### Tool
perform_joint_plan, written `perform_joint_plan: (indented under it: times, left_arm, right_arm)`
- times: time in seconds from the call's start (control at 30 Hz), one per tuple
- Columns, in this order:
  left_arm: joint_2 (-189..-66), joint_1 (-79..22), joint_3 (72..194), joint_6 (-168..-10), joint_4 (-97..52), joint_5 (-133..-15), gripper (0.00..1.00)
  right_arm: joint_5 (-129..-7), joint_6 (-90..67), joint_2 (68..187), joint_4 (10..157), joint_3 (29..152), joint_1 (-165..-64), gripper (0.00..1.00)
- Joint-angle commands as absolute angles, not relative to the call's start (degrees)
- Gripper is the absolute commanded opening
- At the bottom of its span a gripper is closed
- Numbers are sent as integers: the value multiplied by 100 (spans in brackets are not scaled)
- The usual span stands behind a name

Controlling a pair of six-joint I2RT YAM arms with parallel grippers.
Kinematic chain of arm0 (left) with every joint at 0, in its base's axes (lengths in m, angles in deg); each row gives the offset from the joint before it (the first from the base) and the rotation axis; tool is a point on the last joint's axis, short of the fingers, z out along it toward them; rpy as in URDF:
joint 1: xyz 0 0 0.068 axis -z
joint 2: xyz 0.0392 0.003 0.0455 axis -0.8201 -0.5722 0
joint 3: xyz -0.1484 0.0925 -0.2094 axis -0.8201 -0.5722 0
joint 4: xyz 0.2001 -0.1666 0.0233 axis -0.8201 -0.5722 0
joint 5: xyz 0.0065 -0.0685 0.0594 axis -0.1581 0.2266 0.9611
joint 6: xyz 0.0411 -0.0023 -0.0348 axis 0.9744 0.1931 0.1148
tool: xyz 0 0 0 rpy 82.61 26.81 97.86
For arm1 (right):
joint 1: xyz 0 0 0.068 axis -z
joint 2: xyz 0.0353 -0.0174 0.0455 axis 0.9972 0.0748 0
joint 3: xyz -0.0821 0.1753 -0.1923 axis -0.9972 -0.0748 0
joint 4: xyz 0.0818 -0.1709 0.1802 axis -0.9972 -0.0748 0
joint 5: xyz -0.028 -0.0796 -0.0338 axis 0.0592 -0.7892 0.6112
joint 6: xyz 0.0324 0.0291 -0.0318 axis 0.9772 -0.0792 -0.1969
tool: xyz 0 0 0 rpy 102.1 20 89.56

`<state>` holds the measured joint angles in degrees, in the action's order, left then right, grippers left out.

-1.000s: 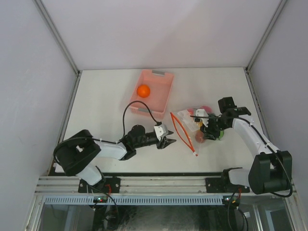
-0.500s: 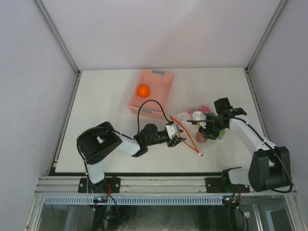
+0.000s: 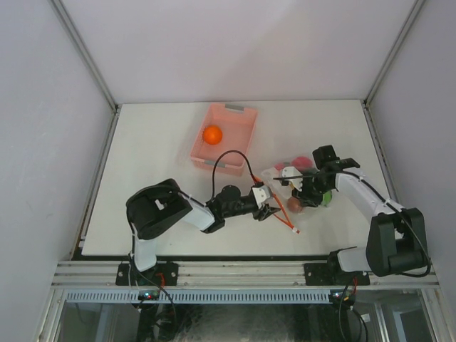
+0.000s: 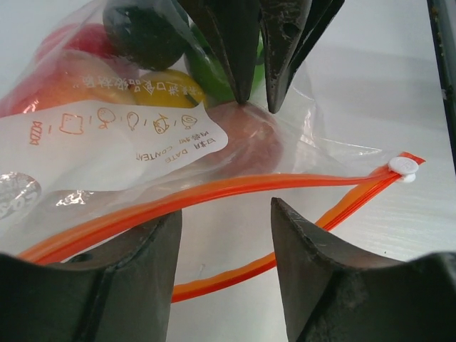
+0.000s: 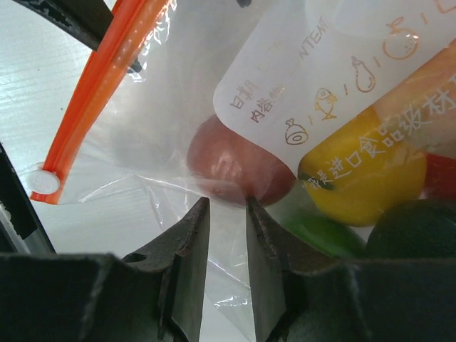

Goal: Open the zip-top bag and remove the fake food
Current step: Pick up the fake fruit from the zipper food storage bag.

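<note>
White counter (image 3: pixel 157 142), closed in by pale panels, is seen from above, with a pink basket (image 3: pixel 234 128) set toward the back and one orange piece (image 3: pixel 211 134) lying in it. The zip-top bag (image 3: pixel 274 173) is laid right of centre, nearer than the basket, its orange zipper strip (image 4: pixel 214 191) parted into a loop. The fake food (image 5: pixel 363 178) is kept inside, pressed against the film.

The left tool (image 4: pixel 224 210) is held released at the bag's mouth, its fingers apart with the upper strip just beyond their tips and nothing pinched. The right tool (image 5: pixel 228 203) is lowered onto the bag's far side, its fingers drawn almost together with clear film between them. Whether that film is actually clamped cannot be told.

Much is obscured. From overhead the contents are largely covered by the right tool, and only red, pink and green scraps are made out. In the wrist views a printed white label (image 4: pixel 121 135) masks part of the food, and a dark piece is cut off at the frame edge. A white slider (image 4: pixel 402 166) is seen at the strip's end.

Compared with a second earlier, the left arm is stretched further right, its tool brought from short of the strip up to the loop itself. The right tool is shifted only slightly, and the basket and orange piece are unmoved.
</note>
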<state>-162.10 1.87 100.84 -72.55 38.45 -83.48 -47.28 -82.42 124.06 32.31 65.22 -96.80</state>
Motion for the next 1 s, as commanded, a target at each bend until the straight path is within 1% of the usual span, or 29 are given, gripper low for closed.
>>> perform_joint_plan:
  times: [0.0,0.13,0.37,0.53,0.63,0.8,0.97]
  left_arm:
    - [-16358,306,10274,-7263,4260,-8143,58]
    - [-16471,343,10346,-7274,4268,-8093,60]
    - [-16645,369,10469,-7324,4272,-7950,70]
    - [-16820,418,10636,-7458,4286,-7755,76]
    - [-16928,432,10658,-7632,4465,-7533,78]
    - [-17091,425,10635,-7846,4831,-7329,79]
    - [-17163,436,10606,-7844,4957,-7267,79]
  right_arm:
    - [-4691,-8200,12587,3141,6577,-9740,26]
    - [-4645,-8202,12689,3044,6619,-9740,24]
    - [-4426,-8156,12831,2983,6685,-9762,21]
    - [-4352,-7983,12955,3052,6752,-9797,20]
    - [-4309,-7856,13042,3076,6810,-9793,20]
    - [-4180,-7699,13135,2985,6966,-9765,18]
    - [-3625,-7706,12841,2773,7130,-9455,19]
